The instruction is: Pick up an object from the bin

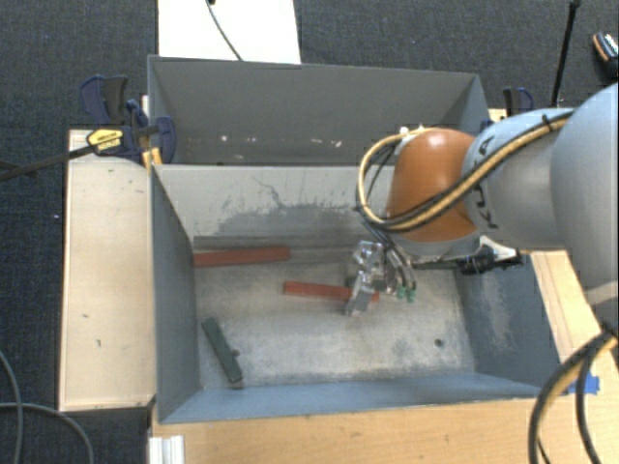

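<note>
Overhead view of the grey metal bin (174,259), seen somewhat from one side. The arm (561,182) enters from the right of the view, and its orange cover (430,187), looped by black and yellow cables (387,216), sits over the right half of the bin floor. Below the cover, the tool (360,303) is lowered close to the floor near the bin's middle, slightly right of centre.

The tool's tip meets the right end of a slim red stick (314,289), which lies flat on the floor and runs leftward from the tool, nearly parallel to the back wall. Whether the tool touches the stick or stands just above it cannot be told. Nor can it be told whether the tool is set wide or narrow, since its own body hides the tip.

Two other loose things lie in the bin. A longer reddish-brown bar (242,256) rests along the foot of the back wall, up and to the left of the red stick and apart from it. A short dark green bar (221,352) lies at a slant in the front-left corner, well apart from the tool.
</note>
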### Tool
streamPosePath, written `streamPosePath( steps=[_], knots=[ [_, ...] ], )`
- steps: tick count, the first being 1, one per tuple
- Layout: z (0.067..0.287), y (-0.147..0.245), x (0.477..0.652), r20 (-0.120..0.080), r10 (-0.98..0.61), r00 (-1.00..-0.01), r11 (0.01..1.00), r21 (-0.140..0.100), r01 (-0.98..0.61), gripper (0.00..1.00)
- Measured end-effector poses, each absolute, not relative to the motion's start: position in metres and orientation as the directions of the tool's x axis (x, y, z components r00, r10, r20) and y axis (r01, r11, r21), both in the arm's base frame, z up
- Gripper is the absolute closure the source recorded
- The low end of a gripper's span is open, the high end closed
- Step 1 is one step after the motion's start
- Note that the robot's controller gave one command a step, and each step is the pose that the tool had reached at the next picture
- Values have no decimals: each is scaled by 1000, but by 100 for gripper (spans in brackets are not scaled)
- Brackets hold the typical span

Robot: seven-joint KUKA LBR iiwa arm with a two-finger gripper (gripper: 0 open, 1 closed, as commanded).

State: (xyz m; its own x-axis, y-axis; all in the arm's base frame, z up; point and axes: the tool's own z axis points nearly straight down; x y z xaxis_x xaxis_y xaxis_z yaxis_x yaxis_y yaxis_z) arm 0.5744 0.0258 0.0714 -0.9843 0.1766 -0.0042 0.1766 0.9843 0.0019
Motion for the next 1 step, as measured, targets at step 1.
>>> streamPosePath(
  steps=[1],
  knots=[
    [228, 38, 560, -9, 209, -978, 978, 4, 209, 100]
  ],
)
